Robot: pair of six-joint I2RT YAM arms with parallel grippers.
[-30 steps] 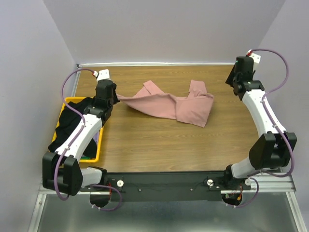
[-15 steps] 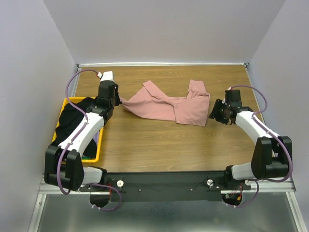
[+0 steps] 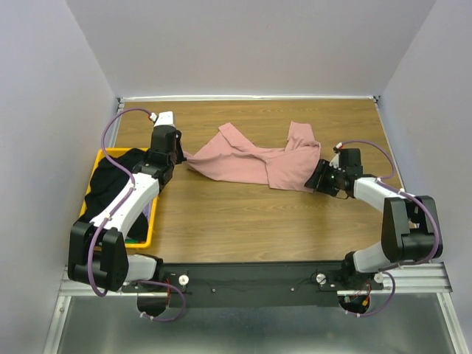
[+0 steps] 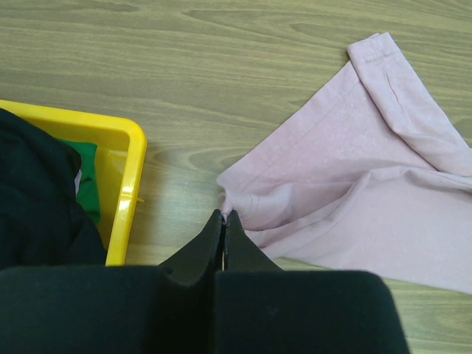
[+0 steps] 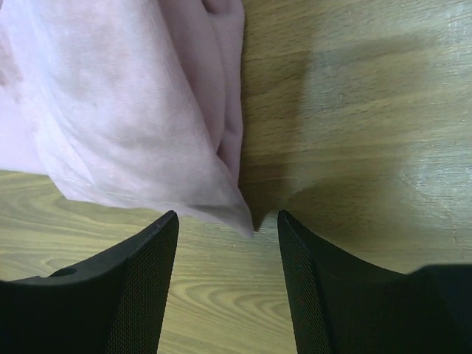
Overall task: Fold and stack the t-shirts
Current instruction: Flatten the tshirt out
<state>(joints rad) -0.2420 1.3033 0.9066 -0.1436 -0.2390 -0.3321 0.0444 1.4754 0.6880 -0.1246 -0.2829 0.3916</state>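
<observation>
A dusty-pink t-shirt (image 3: 254, 161) lies crumpled across the middle back of the wooden table. My left gripper (image 3: 182, 154) is shut on its left corner, the pinched cloth (image 4: 223, 209) showing at the fingertips in the left wrist view. My right gripper (image 3: 317, 179) is open, low at the shirt's right corner; that corner (image 5: 247, 221) lies between the two fingers (image 5: 147, 280). A black t-shirt (image 3: 110, 181) lies in the yellow basket, also in the left wrist view (image 4: 37, 206).
The yellow plastic basket (image 3: 99, 156) stands at the table's left edge with black and green cloth (image 4: 87, 184) in it. Grey walls close the back and both sides. Bare wood lies in front of the pink shirt.
My right arm swung down from the back right corner to the pink shirt's right corner. My left gripper barely moved, still holding the left corner.
</observation>
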